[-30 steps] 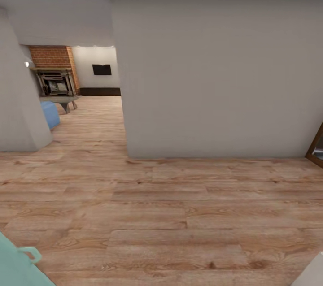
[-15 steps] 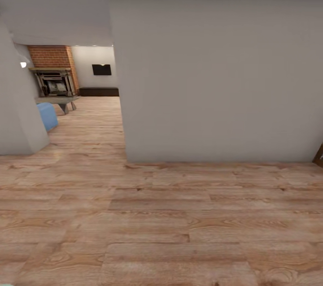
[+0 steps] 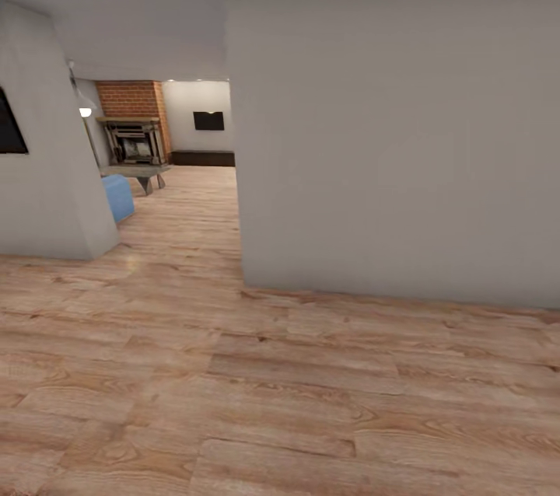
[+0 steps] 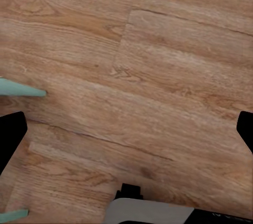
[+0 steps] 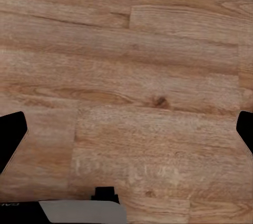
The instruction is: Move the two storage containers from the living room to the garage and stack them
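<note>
The two storage containers are out of view, but for part of one at the left edge of the left wrist view, and so is the garage. Far down a passage lies the living room, with its red-brick fireplace (image 3: 134, 117), a wall TV (image 3: 208, 120) over a dark low cabinet (image 3: 204, 158), and a blue sofa (image 3: 117, 197). My left gripper (image 4: 126, 137) hangs open over light wood planks, its black fingers (image 4: 10, 139) at the two sides of the left wrist view, with nothing between them. Over the same kind of planks my right gripper (image 5: 126, 137) is open and empty too.
A broad pale grey wall (image 3: 397, 130) stands straight ahead, its corner at the passage's right side. A second wall block (image 3: 47, 169) with a dark frame (image 3: 9, 123) bounds the passage's left. Wood floor (image 3: 272, 387) spreads in front. A teal part (image 4: 21, 89) pokes into the left wrist view.
The whole head view has shifted: the camera moved, so the wall corner and passage now sit further right. The dark frame came into view at left; the teal object at lower left dropped out.
</note>
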Tool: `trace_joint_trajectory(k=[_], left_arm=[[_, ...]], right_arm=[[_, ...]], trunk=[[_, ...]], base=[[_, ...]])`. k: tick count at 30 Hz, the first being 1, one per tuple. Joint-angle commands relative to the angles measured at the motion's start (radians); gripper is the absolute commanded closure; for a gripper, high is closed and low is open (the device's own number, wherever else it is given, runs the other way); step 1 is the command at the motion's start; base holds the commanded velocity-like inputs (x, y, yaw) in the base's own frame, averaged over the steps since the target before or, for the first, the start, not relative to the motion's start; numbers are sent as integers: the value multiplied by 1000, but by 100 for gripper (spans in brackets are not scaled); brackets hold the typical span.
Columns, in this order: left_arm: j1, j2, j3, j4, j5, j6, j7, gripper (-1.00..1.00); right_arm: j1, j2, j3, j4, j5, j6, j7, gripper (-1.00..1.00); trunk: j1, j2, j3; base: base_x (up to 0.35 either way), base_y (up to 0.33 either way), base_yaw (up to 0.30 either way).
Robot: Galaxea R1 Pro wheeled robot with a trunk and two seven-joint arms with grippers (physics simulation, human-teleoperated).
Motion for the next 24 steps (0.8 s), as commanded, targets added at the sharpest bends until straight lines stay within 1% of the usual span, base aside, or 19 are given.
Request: trace_joint_trajectory(k=[1, 24], left_arm=[[-1, 0, 4, 1, -1, -3, 1, -100], [-1, -2, 4, 1, -2, -2, 1, -100]], right_arm=[[-1, 0, 2, 1, 3, -3, -5, -100], [-1, 0, 3, 1, 3, -3, -6, -100]], trunk=[[1, -2, -2], [1, -2, -2]], base=[[326, 0, 260], [326, 0, 261]])
